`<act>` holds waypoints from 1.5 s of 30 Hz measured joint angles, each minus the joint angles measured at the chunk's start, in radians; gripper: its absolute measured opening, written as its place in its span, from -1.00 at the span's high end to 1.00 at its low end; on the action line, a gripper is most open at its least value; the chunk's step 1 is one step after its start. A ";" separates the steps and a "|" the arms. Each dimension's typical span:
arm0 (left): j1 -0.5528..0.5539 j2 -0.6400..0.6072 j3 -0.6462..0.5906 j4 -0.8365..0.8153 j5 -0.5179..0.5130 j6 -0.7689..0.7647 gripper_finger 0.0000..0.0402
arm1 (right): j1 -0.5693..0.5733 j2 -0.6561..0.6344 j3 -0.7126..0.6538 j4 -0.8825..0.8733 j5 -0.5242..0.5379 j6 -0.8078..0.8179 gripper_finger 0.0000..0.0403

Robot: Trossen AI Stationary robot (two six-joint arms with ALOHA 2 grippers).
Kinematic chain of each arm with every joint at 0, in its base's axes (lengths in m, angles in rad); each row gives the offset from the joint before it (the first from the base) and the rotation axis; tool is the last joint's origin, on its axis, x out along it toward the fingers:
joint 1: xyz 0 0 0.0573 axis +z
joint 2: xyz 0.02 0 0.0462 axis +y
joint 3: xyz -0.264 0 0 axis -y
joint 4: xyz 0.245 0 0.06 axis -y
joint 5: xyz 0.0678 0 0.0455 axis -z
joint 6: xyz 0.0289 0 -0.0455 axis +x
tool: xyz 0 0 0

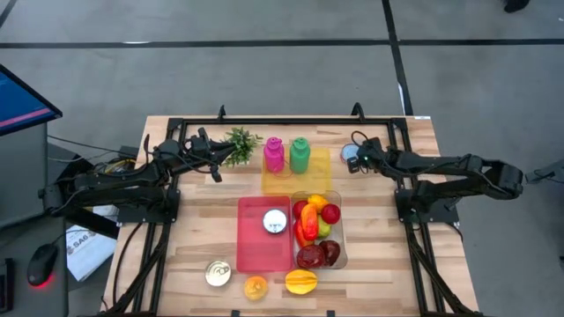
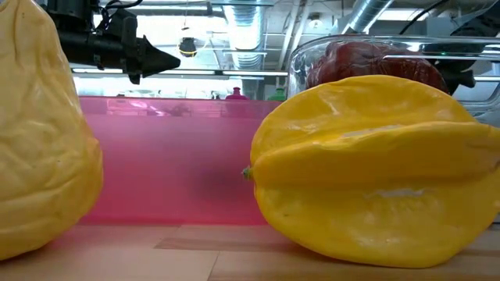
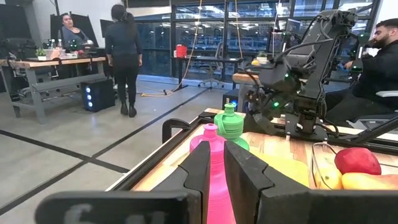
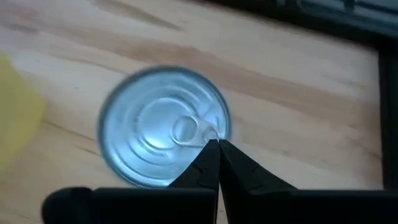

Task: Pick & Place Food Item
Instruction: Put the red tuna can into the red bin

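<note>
On the desk (image 1: 370, 264) two bottles stand side by side near the far edge, one pink bottle (image 1: 274, 155) and one green bottle (image 1: 300, 155), both on a yellow tray (image 1: 322, 167). A small green plant (image 1: 240, 144) is just beside them. In the middle lies one red tray (image 1: 251, 246) with one silver can (image 1: 276, 222) on it. Touching its side is one clear container (image 1: 342, 238) full of fruits. Near the front edge are one more can (image 1: 218, 273), one orange fruit (image 1: 256, 287) and one yellow starfruit (image 1: 301, 282).

The left claw (image 1: 214, 173) hovers near the plant, almost closed, holding nothing. The right claw (image 4: 217, 155) is fully closed and empty, over a third can (image 4: 165, 127) near the far right corner.
</note>
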State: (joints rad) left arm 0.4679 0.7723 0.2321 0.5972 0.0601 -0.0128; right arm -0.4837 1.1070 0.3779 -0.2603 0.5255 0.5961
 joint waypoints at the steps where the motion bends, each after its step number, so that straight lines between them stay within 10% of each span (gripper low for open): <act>1: 0.000 0.000 0.000 -0.001 0.000 0.000 0.83 | -0.006 0.007 0.000 -0.003 -0.004 0.003 1.00; 45: 0.000 0.000 0.000 -0.040 0.000 0.000 0.83 | -0.019 0.036 0.002 0.018 0.018 0.008 1.00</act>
State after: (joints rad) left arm 0.4677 0.7727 0.2321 0.5571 0.0601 -0.0128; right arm -0.5026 1.1431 0.3801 -0.2426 0.5430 0.6043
